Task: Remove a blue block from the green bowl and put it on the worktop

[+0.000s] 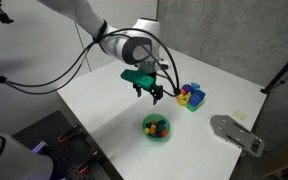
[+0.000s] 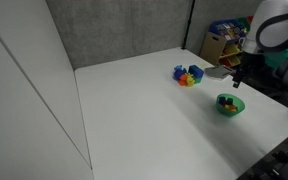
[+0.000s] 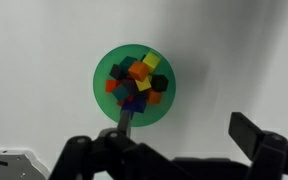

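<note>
The green bowl (image 3: pixel 134 85) stands on the white worktop (image 3: pixel 234 50) and holds a heap of small red, orange, yellow, black and blue blocks. A dark blue block (image 3: pixel 132 101) lies near the bowl's near side among the others. The bowl also shows in both exterior views (image 1: pixel 156 127) (image 2: pixel 229 104). My gripper (image 3: pixel 189 130) is open and empty. It hangs above the worktop a little beyond the bowl (image 1: pixel 149 94) (image 2: pixel 240 76), with one finger over the bowl's rim in the wrist view.
A cluster of coloured toy blocks stands behind the bowl. A grey flat device (image 1: pixel 234 133) lies on the worktop near the bowl. Boxes with clutter (image 2: pixel 224 42) stand beyond the worktop's far edge.
</note>
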Controlling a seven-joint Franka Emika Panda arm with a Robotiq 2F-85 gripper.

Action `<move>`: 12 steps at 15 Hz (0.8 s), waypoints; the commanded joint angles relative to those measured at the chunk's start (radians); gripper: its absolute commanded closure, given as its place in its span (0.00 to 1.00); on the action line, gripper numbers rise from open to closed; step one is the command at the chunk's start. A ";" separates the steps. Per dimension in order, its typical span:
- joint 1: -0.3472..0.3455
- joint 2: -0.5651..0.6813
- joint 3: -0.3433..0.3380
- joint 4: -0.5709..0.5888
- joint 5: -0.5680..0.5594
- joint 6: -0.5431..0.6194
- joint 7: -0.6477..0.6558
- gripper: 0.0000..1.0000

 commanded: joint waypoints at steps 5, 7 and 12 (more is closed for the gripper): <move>-0.023 0.195 -0.066 0.092 -0.021 0.074 0.200 0.00; -0.034 0.213 -0.064 0.117 0.009 0.048 0.212 0.00; -0.027 0.204 -0.062 0.080 -0.018 0.074 0.190 0.00</move>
